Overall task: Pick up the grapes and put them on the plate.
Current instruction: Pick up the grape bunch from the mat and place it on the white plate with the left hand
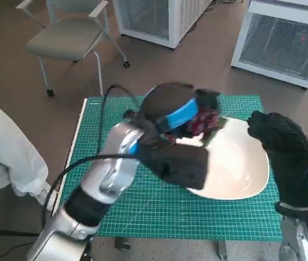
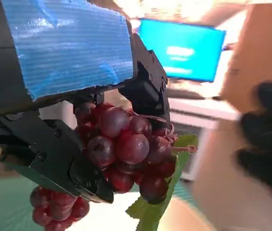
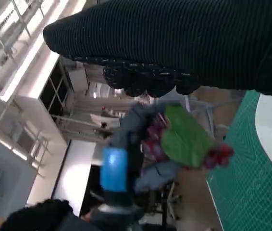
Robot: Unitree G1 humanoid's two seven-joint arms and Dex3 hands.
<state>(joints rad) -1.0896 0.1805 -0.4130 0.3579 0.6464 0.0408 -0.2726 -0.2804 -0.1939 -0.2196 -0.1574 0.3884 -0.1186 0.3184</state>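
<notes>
1. The left hand (image 1: 178, 117) is gripping the grapes (image 1: 204, 123), its black fingers (image 2: 54, 159) closing around the bunch from both sides; in the left wrist view the grapes (image 2: 126, 149) are hanging below the blue-taped back with a green leaf (image 2: 157, 207) trailing under them.
2. The bunch is lifted off the surface and hanging at the far-left rim of the plate (image 1: 241, 168); judging from the head view, it is sitting just over the plate's edge, not yet over the middle.
3. The bunch's long axis is running downward from the fingers, so the coming move seems to call for a short carry toward the plate's centre, then lowering and letting go.
4. The left hand is plainly the nearer one. The right hand (image 1: 290, 155) is hovering at the plate's far-right side, holding nothing, its gloved fingers spread.
5. The plate is resting on a green cutting mat (image 1: 143, 209) covering the small table.
6. Around it, a chair (image 1: 69, 35) and white cabinets (image 1: 284, 43) are standing on the floor, and a person's pale trouser leg (image 1: 4, 152) is showing beside the table.
</notes>
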